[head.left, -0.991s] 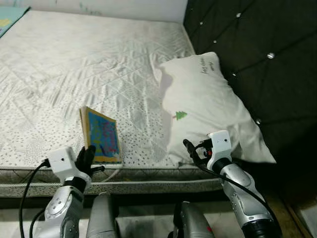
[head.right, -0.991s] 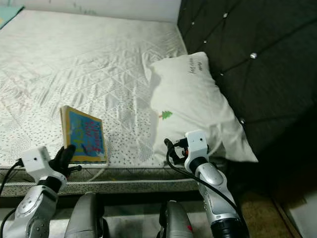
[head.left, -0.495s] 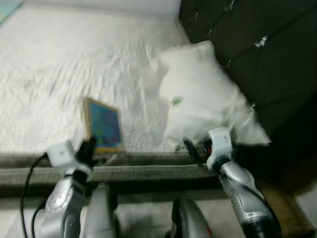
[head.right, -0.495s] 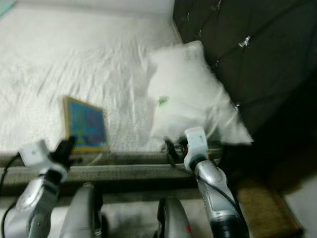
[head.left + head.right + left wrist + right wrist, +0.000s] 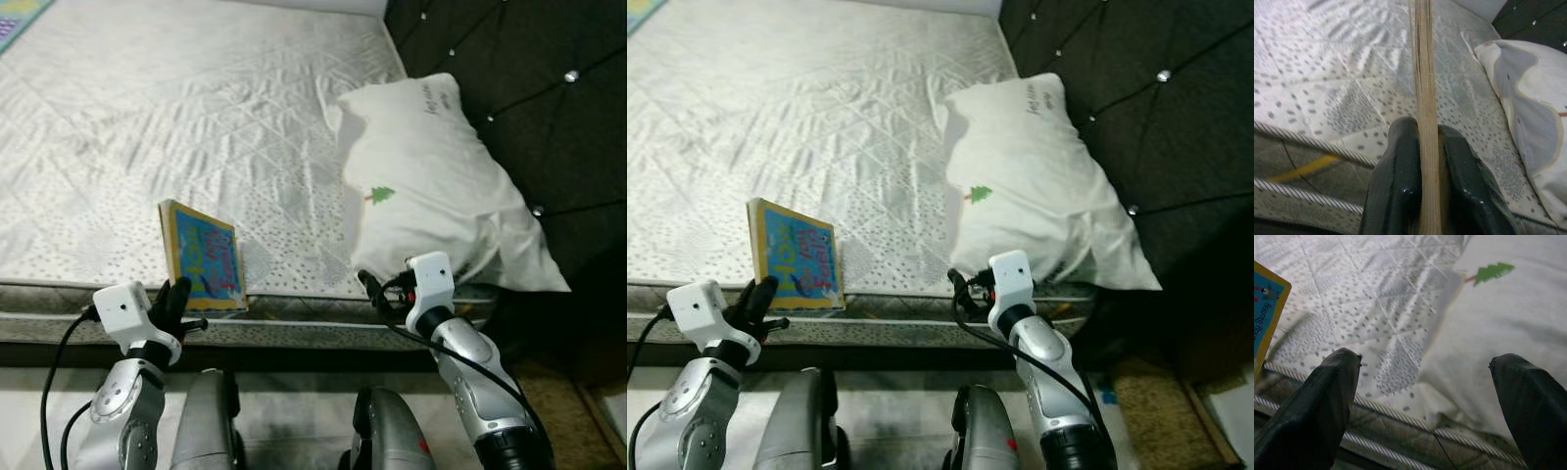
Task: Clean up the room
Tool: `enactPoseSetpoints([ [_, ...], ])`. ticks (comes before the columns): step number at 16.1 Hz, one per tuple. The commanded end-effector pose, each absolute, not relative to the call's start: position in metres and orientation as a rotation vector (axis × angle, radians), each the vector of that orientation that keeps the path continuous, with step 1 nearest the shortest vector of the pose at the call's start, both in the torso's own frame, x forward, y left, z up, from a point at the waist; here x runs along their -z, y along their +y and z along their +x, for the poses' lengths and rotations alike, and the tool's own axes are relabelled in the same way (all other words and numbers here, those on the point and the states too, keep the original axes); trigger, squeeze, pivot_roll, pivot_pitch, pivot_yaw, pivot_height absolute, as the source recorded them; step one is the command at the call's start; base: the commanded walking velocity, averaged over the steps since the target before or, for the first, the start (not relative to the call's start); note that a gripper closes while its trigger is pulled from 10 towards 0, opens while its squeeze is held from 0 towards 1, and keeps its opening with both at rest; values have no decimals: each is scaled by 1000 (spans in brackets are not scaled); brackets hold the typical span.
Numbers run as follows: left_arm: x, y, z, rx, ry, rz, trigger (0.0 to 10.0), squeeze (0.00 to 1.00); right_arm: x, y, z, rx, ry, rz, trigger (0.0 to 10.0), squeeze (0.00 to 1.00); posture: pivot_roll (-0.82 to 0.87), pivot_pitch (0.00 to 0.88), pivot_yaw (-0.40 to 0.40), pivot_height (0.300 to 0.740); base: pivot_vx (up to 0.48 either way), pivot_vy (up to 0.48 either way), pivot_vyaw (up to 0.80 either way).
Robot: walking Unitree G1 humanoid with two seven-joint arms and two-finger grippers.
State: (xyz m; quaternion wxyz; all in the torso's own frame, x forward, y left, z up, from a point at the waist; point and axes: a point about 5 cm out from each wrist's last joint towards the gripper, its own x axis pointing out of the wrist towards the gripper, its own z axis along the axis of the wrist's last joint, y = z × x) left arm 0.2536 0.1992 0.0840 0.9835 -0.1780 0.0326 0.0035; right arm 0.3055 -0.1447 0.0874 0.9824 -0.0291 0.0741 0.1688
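Note:
A thin children's book (image 5: 203, 258) with a blue cover and yellow border stands tilted at the near edge of the mattress (image 5: 176, 117). My left gripper (image 5: 174, 304) is shut on its lower edge; in the left wrist view the book's edge (image 5: 1425, 73) runs straight up between the two black fingers (image 5: 1396, 181). My right gripper (image 5: 370, 289) hangs open just in front of the mattress edge, near the lower corner of a white pillow (image 5: 431, 176) with a small green tree print (image 5: 1491, 273).
A dark tufted headboard (image 5: 529, 78) rises on the right behind the pillow. The mattress side and piping (image 5: 294, 333) run across in front of both arms. Pale floor (image 5: 892, 411) lies below. A coloured mat corner (image 5: 20, 15) shows at the far left.
The camera shifted, blurred half a second ago, and now looks from slightly farther back. The book stays held in my left gripper; both arms have shifted a little and dipped slightly.

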Motion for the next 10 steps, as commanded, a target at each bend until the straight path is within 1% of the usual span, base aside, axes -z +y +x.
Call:
enactPoseSetpoints([
  [1,-90,197,254,9,31,-354,10000,0,-84,-151,303,-325,168,-55,10000,0,-119,149,-91,603,345,0,0],
  [10,-90,196,255,19,34,-349,10000,0,-84,-151,303,-328,167,-55,10000,0,-116,147,-93,603,353,0,0],
])
